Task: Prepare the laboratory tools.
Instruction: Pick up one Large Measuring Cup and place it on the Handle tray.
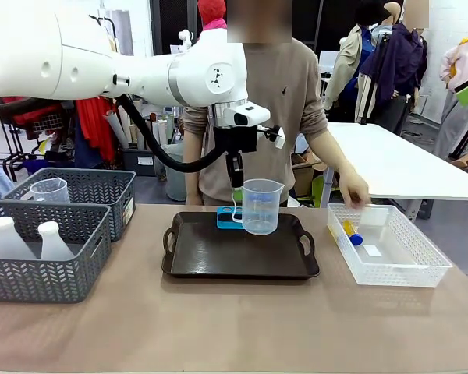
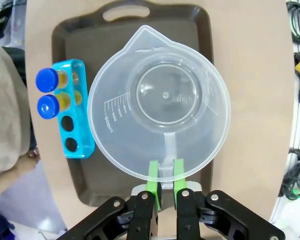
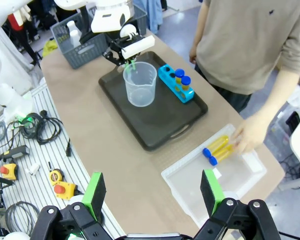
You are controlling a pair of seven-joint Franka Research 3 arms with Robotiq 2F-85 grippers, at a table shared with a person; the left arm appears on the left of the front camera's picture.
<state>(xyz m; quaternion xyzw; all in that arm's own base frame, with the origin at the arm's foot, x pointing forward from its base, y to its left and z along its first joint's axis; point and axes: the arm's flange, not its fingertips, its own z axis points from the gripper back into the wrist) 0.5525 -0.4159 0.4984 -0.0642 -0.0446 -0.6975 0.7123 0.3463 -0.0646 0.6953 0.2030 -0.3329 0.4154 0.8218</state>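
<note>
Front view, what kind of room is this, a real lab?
Likely a robot test workspace rather than a real lab: a white robot arm holds a clear plastic measuring beaker at a black handled tray, and yellow emergency-stop buttons lie beside the table.

The beaker (image 1: 261, 206) is clear, with tiny lines printed on its side. The tray (image 1: 242, 265) is black. The rack (image 2: 75, 117) is bright blue. The tubes (image 2: 46, 80) look golden yellow inside and have dark blue caps. The flasks (image 1: 8, 240) are milky white. The baskets (image 1: 39, 276) are grey with a zigzag pattern. The bin (image 1: 394, 269) is see-through white with a grid of small holes. The tabletop (image 1: 218, 327) is light brown. The left jaws are black with bright green pads (image 2: 153, 176), and the right jaws have green pads (image 3: 95, 192) too. The person's jumper (image 1: 296, 86) is beige.
</note>
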